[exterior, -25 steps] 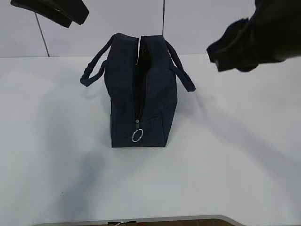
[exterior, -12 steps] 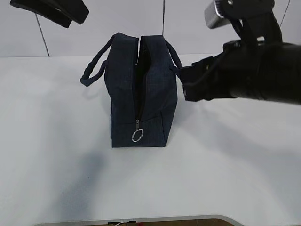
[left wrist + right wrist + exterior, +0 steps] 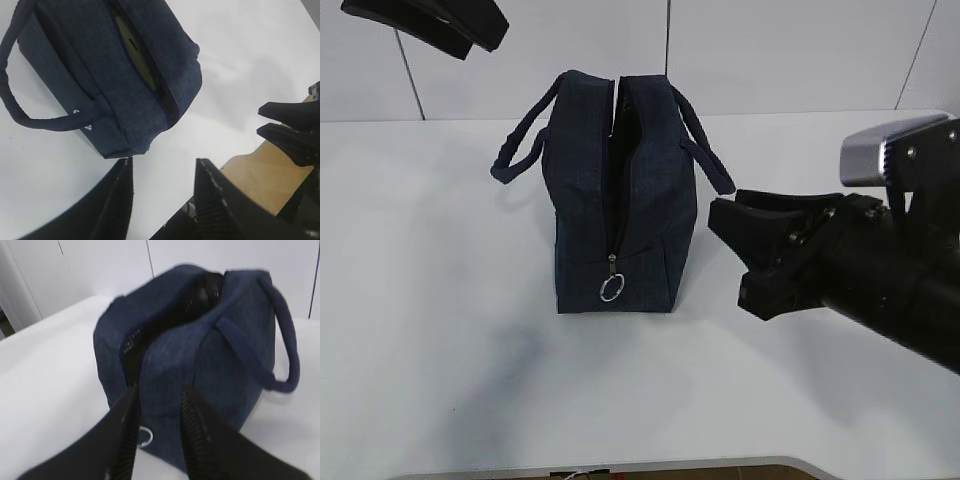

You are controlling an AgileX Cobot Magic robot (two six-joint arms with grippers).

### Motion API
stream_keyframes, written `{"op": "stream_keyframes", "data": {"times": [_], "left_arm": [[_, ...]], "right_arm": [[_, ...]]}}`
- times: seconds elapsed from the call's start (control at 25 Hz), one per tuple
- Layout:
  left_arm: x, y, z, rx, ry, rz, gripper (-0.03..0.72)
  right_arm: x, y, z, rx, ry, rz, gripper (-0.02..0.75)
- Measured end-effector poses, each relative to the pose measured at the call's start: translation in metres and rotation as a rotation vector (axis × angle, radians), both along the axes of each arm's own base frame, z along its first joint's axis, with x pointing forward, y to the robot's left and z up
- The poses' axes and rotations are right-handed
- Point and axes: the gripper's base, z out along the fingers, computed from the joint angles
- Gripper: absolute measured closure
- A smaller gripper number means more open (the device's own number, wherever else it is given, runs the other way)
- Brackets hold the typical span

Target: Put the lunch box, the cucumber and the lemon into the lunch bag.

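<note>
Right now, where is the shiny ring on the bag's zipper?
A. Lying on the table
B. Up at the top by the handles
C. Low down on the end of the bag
C: the silver ring pull hangs low on the near end of the lunch bag, well below the handles.

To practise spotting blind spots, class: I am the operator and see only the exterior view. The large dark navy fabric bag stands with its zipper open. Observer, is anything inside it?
Observer: Yes. The left wrist view looks into the dark navy fabric lunch bag and shows an olive-green thing inside; which item, I cannot tell.
Operator: Is the left gripper holding anything?
Observer: No. The left gripper hangs open and empty near the bag's end.
Operator: Where does the right gripper aim?
Observer: The right gripper is open, and the silver ring pull shows between its fingers.
</note>
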Motion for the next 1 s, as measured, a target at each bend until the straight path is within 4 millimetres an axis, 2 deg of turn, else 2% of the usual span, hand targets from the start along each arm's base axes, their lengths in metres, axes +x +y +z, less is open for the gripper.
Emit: {"op": "stream_keyframes", "data": {"times": [0.36, 0.52, 0.72, 1.0], "left_arm": [[0.000, 0.000, 0.000, -0.002, 0.005, 0.006, 0.393], [0.000, 0.000, 0.000, -0.006, 0.014, 0.018, 0.393], [0.000, 0.000, 0.000, -0.011, 0.024, 0.031, 0.393], [0.000, 0.000, 0.000, -0.013, 0.028, 0.035, 0.393]], "right_arm": [[0.012, 0.009, -0.044, -0.030, 0.122, 0.003, 0.498], [0.013, 0.018, -0.064, -0.018, 0.174, 0.068, 0.498], [0.009, 0.031, -0.078, 0.029, 0.110, 0.225, 0.498], [0.010, 0.034, -0.093, 0.047, 0.134, 0.238, 0.486]]}}
